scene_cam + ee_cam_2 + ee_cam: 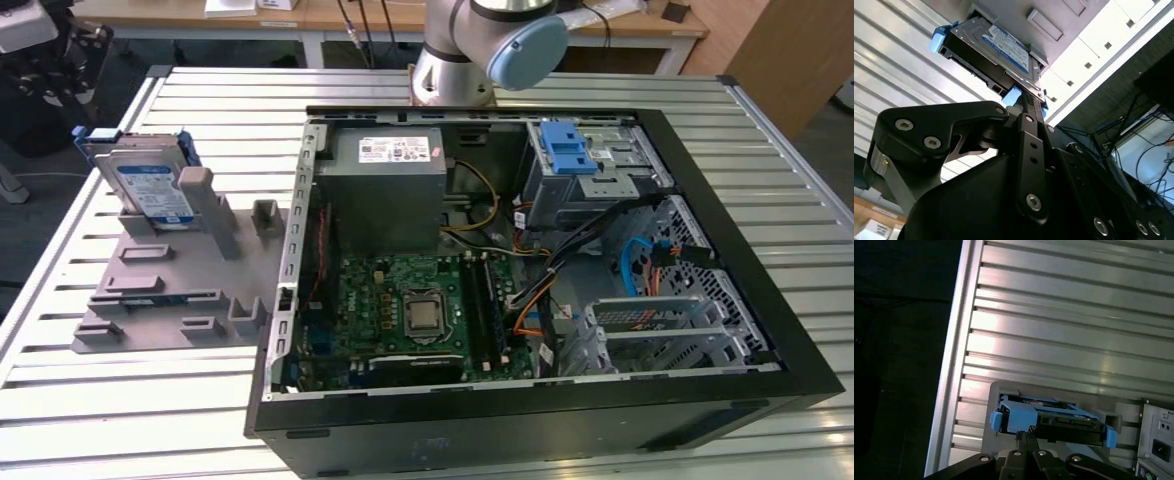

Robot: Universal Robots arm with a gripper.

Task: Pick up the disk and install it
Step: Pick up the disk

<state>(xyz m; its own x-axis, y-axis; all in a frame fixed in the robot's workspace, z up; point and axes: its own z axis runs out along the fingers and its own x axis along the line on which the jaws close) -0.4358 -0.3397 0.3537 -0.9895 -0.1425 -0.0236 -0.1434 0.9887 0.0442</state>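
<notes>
While disk (147,190) stands in grey holder (147,300) | tool (1024,435) tips partly hidden, seemingly clenched empty.

The disk (144,185) is silver, with a white-and-blue label and bright blue plastic rails. The holder (160,300) under it is plain matt grey. The worktop (120,400) is pale silver metal, striped by long parallel grooves. The computer case (534,435) is black outside and bare grey metal within. Its motherboard (400,300) is green. At twelve o'clock from it is the grey power supply (387,200) with a white sticker, and at two o'clock a blue latch (567,150). The cables (531,295) are orange, yellow, black and blue. The arm (454,60) is silver-grey with a pale blue cap. In the second wrist view the gripper (1025,107) is black.
</notes>
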